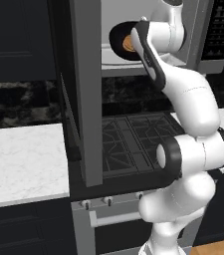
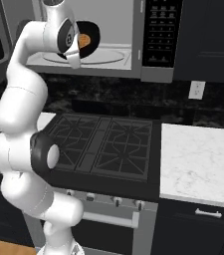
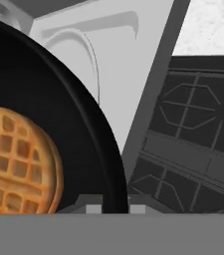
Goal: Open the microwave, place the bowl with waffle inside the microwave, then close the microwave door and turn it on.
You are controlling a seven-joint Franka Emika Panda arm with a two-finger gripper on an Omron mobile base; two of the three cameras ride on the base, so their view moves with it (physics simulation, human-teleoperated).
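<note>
The microwave point(image 1: 133, 15) point(image 2: 128, 30) hangs above the stove with its pale inside showing. The microwave door point(image 1: 86, 89) is swung out to the left, edge-on to me. My gripper point(image 3: 114, 205) is shut on the rim of the black bowl point(image 1: 117, 42) point(image 2: 94, 31) point(image 3: 58, 114). The bowl is held tilted at the mouth of the cavity, just above the turntable point(image 2: 103, 56). The golden waffle point(image 1: 128, 44) point(image 2: 85, 40) point(image 3: 19, 159) lies inside the bowl. The arm hides part of the bowl in both base views.
The black button panel point(image 1: 220, 27) point(image 2: 158, 30) is on the microwave's right side. A black gas stove point(image 1: 133, 139) point(image 2: 103, 144) lies below. White marble counters point(image 1: 24, 164) point(image 2: 198, 159) flank it. A wall outlet point(image 2: 196, 89) is at the right.
</note>
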